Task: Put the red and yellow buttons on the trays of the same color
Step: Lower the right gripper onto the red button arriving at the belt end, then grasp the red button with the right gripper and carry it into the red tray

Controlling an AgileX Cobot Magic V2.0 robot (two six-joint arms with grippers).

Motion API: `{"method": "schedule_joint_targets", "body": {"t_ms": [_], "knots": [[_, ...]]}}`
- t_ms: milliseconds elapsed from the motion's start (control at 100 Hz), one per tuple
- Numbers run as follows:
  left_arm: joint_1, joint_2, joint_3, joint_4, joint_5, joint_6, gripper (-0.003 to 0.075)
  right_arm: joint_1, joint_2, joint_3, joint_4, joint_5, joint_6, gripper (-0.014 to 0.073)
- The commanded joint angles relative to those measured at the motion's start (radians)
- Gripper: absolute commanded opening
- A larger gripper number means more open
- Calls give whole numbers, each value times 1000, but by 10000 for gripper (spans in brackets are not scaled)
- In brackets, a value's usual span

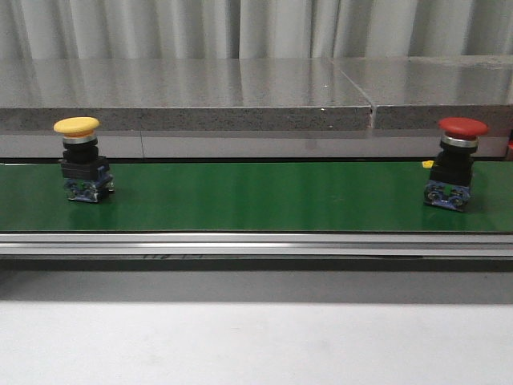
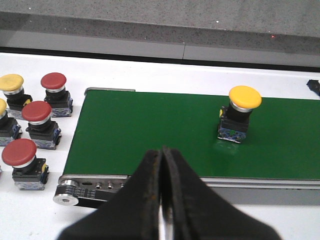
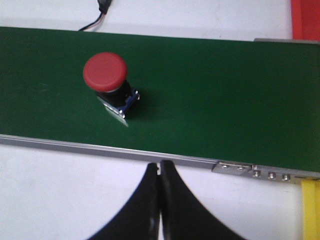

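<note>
A yellow button point(image 1: 78, 159) stands on the green conveyor belt point(image 1: 256, 196) at its left end; it also shows in the left wrist view point(image 2: 241, 113). A red button point(image 1: 457, 162) stands on the belt at the right end and shows in the right wrist view point(image 3: 107, 82). My left gripper point(image 2: 162, 152) is shut and empty, above the belt's near edge, short of the yellow button. My right gripper point(image 3: 160, 166) is shut and empty, over the white table just in front of the belt's rail. A red tray point(image 3: 305, 20) and a yellow tray point(image 3: 310, 210) show only as edges in the right wrist view.
Several spare red buttons point(image 2: 36, 120) and yellow buttons point(image 2: 12, 90) stand on the white table beyond the belt's left end. A black cable point(image 3: 97, 17) lies behind the belt. A grey stone ledge point(image 1: 240, 100) runs along the back.
</note>
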Motion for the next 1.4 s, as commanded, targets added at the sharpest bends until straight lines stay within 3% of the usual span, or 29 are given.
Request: {"method": "schedule_joint_targets", "body": {"t_ms": [0,80,150,370,440,1290,1390], "knots": [[-9,3,-27,-6,-68,-6,-19,1,34,-35,4,-36,-1,-64],[-9,3,-27,-6,-68,-6,-19,1,55,-35,4,-21,-1,-30],[-9,3,-27,-6,-68,-6,-19,1,63,-34,4,-7,-1,59],[-9,3,-27,-6,-68,-6,-19,1,65,-34,3,-15,-1,572],[-9,3,-27,-6,-68,-6,-19,1,65,-34,3,-16,-1,671],[-9,3,-27,-6,-68,-6,-19,0,575,-295,-102,-32,-36,643],[-9,3,-27,-6,-68,-6,-19,0,585,-314,-109,-31,-36,572]]}}
